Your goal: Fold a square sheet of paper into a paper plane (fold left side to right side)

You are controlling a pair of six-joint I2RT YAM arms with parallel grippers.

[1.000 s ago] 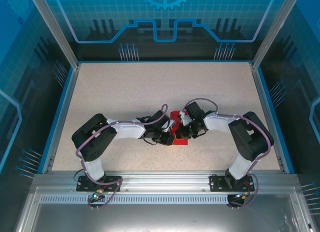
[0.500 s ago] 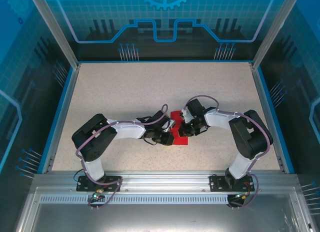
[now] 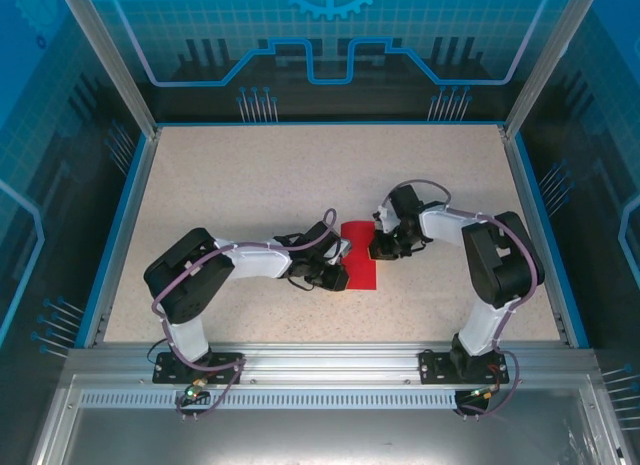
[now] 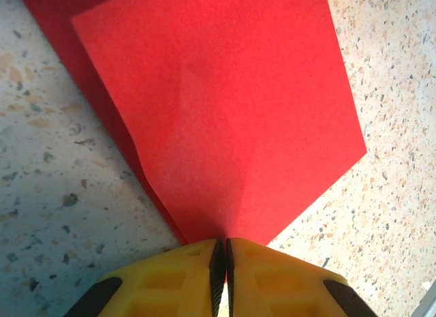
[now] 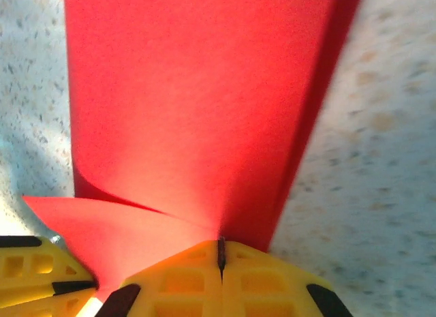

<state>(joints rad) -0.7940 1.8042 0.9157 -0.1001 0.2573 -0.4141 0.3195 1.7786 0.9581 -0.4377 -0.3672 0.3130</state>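
Speckled tabletop (image 3: 250, 175) holds one red sheet (image 3: 359, 271) pinched by two arms' jaws.

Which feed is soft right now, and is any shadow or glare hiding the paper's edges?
Right wrist: the red paper has a smeared right edge and the table speckle is blurred. Left wrist: sharp, with a soft shadow on the table to the paper's lower left. Top external: evenly lit, no glare on the paper.

Speckled beige table (image 3: 250, 175), blue-edged; a folded red paper (image 3: 360, 275) rests on it near the centre.
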